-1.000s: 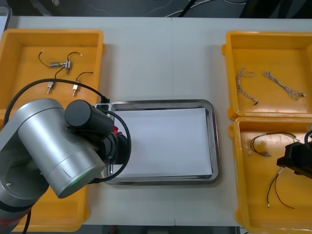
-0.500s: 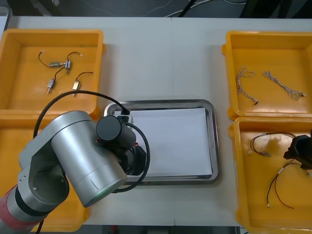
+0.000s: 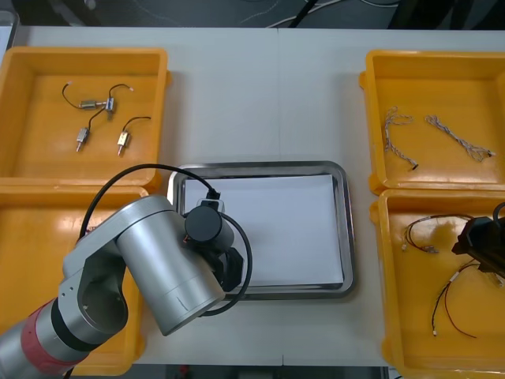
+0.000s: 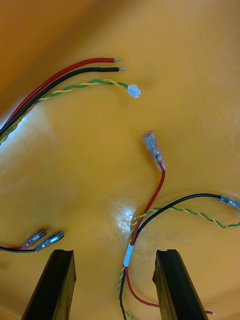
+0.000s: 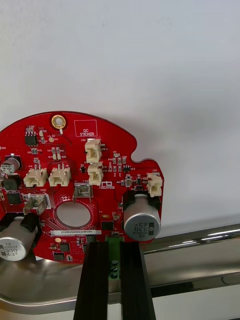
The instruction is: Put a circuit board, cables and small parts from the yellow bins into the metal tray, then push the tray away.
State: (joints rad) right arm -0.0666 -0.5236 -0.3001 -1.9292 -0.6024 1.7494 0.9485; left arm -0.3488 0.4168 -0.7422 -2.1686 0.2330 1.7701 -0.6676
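My left gripper [image 5: 114,245] is shut on the green connector at the edge of a round red circuit board [image 5: 75,180]. The board hangs over the white inside of the metal tray [image 5: 210,250], near its left rim. In the front view my silver left arm [image 3: 150,276] covers the tray's [image 3: 348,229] left near corner and hides the board. My right gripper [image 4: 115,252] is open low over the near right yellow bin [image 4: 60,165]. A red cable [image 4: 158,186] and a black cable [image 4: 180,202] lie between its fingers, untouched. In the front view this right gripper [image 3: 478,242] sits at the right edge.
The far left bin [image 3: 150,59] holds several small metal parts [image 3: 99,104] on black wires. In the far right bin [image 3: 442,63] lie twisted cables [image 3: 397,130]. More cables [image 3: 450,304] sit in the near right bin [image 3: 390,316]. The near left bin [image 3: 31,237] lies under my left arm.
My left arm has moved a little right and down over the tray's left part, carrying the board. The right gripper has shifted slightly within its bin.
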